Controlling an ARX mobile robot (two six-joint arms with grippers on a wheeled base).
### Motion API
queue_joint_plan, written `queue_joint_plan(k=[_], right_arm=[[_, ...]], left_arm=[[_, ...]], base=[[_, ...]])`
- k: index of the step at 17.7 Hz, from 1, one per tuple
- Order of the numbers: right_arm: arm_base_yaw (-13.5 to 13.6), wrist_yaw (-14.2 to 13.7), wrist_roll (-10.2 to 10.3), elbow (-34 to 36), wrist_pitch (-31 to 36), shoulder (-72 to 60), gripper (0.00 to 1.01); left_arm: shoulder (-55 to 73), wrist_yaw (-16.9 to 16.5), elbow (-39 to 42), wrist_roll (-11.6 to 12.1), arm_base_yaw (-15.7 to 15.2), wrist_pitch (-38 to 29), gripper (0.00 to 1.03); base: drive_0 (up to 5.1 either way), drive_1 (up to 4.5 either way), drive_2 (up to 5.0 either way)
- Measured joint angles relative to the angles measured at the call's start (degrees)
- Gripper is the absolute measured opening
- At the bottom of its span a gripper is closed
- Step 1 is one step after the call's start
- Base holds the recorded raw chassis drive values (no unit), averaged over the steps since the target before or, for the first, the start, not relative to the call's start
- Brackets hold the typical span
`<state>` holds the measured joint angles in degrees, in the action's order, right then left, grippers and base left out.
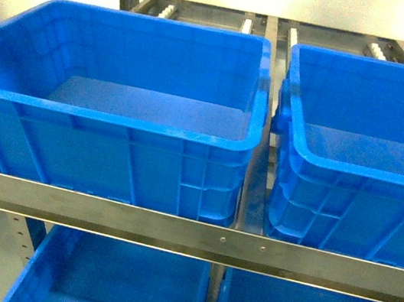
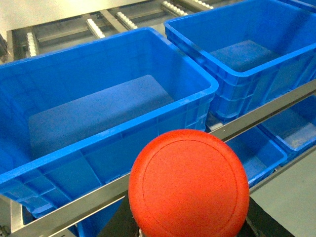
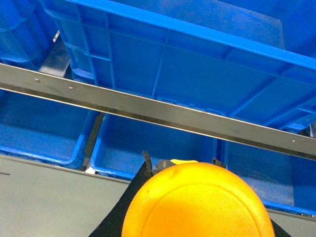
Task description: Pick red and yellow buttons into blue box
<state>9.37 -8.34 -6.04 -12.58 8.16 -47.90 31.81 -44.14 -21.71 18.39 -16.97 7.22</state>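
Red button held in left end effector, short of the blue box; yellow button gripped by right, below the rack rail; light, rigid, slick caps; hold the blocky bases.

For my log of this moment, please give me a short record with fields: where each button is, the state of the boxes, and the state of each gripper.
red button: its cap fills the bottom of the left wrist view, close to the camera, in front of the rack, not in a box
yellow button: its cap fills the bottom of the right wrist view, below the rack rail
upper left box: no button visible inside
upper right box: no button visible inside
grippers: jaws mostly hidden behind the caps; neither gripper appears in the head view
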Motion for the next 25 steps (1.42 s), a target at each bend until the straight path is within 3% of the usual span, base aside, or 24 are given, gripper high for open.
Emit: queue_joint_plan(k=[25], right_arm=[[0.0, -0.07, 0.0, 0.02, 0.0, 0.0, 0.26]], left_arm=[[-0.17, -0.04, 0.0, 0.0, 0.0, 0.0, 0.24]], base=[[4.3, -2.1, -2.1]])
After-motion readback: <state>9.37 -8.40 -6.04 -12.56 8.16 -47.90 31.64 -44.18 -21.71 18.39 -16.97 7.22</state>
